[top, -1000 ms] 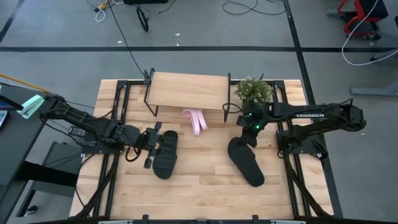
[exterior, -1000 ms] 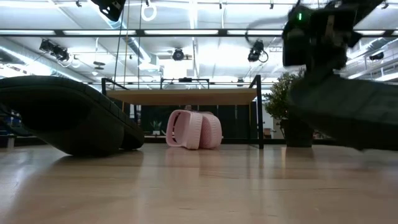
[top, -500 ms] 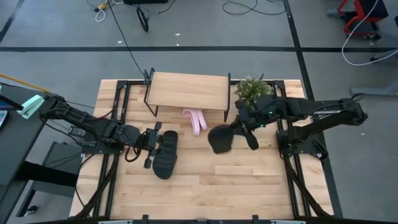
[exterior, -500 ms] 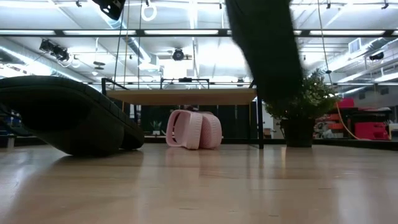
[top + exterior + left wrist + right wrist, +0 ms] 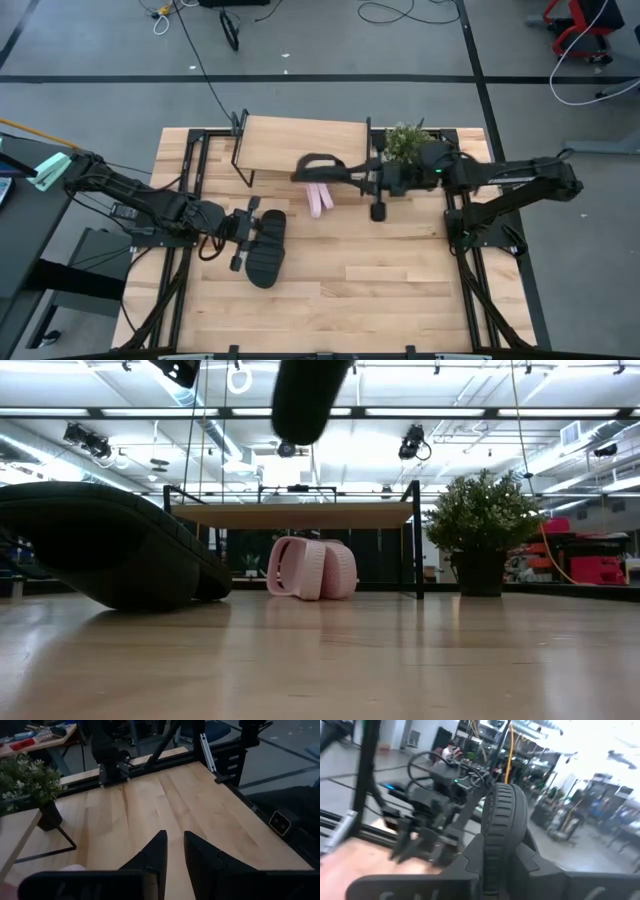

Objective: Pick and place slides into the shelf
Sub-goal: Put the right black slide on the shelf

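Right wrist view alone shows the right gripper [image 5: 496,851] clamped on a black slide [image 5: 503,822]

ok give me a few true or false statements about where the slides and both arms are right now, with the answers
1. The right gripper holds a black slide in the air by the shelf. True.
2. The pink slides lie on top of the shelf's board. False: they sit on the table, below the board's front edge.
3. The second black slide rests on the table at the left gripper. True.
4. The potted plant has tipped over. False: it stands upright beside the shelf.
5. The left gripper's fingers are clamped on a pink slide. False: the left wrist view shows only bare table between them.
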### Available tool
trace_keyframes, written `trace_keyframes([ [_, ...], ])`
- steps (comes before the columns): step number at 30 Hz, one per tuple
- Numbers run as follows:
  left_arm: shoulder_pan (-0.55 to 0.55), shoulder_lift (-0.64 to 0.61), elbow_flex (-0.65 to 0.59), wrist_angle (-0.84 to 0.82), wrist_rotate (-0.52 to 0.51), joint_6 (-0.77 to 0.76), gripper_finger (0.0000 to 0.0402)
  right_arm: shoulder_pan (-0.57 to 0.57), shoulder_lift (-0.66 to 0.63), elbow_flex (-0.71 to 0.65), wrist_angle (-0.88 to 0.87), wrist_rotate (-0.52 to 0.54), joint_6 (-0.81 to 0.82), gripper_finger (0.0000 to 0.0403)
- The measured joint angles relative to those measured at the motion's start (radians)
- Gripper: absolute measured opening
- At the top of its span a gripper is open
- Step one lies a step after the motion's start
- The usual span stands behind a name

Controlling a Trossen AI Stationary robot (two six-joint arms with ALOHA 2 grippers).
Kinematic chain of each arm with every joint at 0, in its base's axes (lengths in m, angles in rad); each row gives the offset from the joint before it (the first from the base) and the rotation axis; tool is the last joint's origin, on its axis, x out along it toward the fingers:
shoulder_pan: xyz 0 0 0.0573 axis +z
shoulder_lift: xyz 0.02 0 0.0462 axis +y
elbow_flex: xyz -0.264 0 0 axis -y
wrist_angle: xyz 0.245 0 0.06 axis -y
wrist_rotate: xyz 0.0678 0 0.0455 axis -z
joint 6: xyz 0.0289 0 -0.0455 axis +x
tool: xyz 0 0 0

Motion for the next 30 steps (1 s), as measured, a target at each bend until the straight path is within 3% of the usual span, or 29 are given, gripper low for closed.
trace_keyframes([
  [5,0.0,-0.038,0.0,-0.008,0.0,0.023,0.0075,-0.046,0.128,0.0,0.125,0.0,-0.127,0.0049],
  [14,-0.077,-0.081,0.0,-0.152,0.005,-0.133,0.0063,-0.071,0.317,0.003,0.379,0.081,-0.405,0.0049],
  [23,-0.244,-0.085,0.0,-0.154,-0.005,-0.122,0.0046,-0.094,0.462,0.14,0.383,0.079,-0.542,0.0049],
  [30,-0.326,-0.15,0.0,-0.192,-0.17,-0.088,0.0027,-0.12,0.603,0.285,0.306,0.081,-0.637,0.0049],
])
